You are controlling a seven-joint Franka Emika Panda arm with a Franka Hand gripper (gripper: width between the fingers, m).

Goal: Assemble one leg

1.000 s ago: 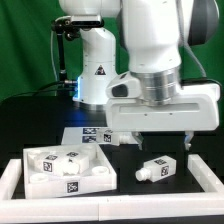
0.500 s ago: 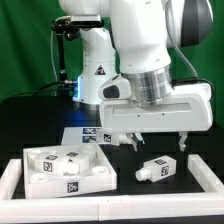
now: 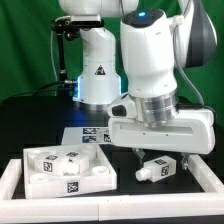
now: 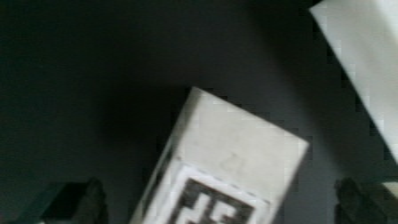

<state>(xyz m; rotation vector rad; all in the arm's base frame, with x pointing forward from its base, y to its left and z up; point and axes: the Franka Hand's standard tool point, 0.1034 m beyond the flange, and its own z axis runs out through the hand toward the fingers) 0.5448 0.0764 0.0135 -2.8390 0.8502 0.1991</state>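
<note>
A small white leg (image 3: 158,168) with a black-and-white tag lies on its side on the black table, to the exterior view's right of the large white panel (image 3: 40,180). My gripper (image 3: 163,156) hangs just above the leg, open, a finger on either side of it and neither touching. In the wrist view the leg (image 4: 231,160) and its tag lie between the two dark fingertips (image 4: 80,203); the gripper (image 4: 222,205) is open and empty. Two or three more legs (image 3: 68,160) lie on the panel.
The marker board (image 3: 88,133) lies flat behind the panel. A white rail (image 3: 205,180) borders the work area at the front and sides. The robot's white base (image 3: 95,75) stands at the back. A white edge (image 4: 365,60) shows in the wrist view.
The gripper has come down and now sits just above the lone leg. The leg and the panel have not moved.
</note>
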